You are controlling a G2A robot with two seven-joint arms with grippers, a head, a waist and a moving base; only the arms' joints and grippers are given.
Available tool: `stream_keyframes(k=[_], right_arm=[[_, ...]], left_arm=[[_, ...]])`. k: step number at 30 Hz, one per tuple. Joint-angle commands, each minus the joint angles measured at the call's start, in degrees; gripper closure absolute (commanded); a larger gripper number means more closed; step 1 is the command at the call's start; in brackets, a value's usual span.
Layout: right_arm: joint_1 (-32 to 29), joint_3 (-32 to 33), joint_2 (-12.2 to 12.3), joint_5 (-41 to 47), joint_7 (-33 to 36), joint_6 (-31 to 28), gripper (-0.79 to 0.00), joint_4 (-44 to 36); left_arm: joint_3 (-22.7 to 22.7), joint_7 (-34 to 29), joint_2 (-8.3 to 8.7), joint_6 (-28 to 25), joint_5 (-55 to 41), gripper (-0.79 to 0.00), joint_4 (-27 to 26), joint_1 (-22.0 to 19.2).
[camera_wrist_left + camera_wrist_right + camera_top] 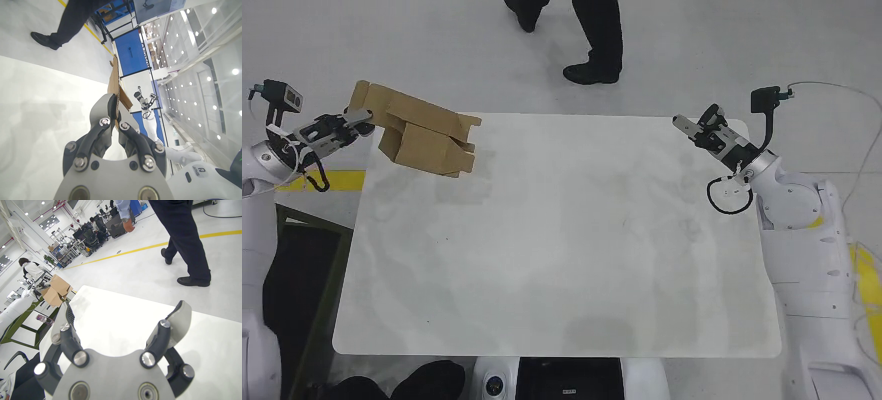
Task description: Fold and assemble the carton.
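Table: white, middle = my work zone.
Carton: brown, half-opened, flaps loose, in air over far left table corner, partly past edge.
My left jaws: clamped on thin edge of one carton wall.
My right jaws: spread wide, holding nothing, over far right corner, well apart from carton.
Judgement: one-edge pinch lets carton swing. Carry slow to middle, set down, right jaws take opposite wall.

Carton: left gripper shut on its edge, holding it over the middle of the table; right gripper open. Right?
Not the middle: the top view shows the carton at the far left corner of the table, partly past its edge. Rest holds: left gripper shut on its edge, right gripper open.
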Motion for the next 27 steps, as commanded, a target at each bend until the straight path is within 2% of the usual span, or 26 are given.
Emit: stream_keyframes(k=[1, 20, 27], right_arm=[[0.0, 0.0, 0.0, 0.0, 0.0, 0.0, -0.785, 0.0], [0.0, 0.0, 0.0, 0.0, 0.0, 0.0, -0.785, 0.0], [0.0, 0.0, 0.0, 0.0, 0.0, 0.0, -0.785, 0.0]], left_arm=[[1.6, 0.3, -0.55, 0.5, -0.5, 0.000, -1.1, -0.4], [17.2, -4.7, -6.44, -0.9, -3.9, 0.000, -5.7, -6.8], [21.3, -6.1, -8.12, 0.5, -5.8, 0.000, -7.2, -8.0]])
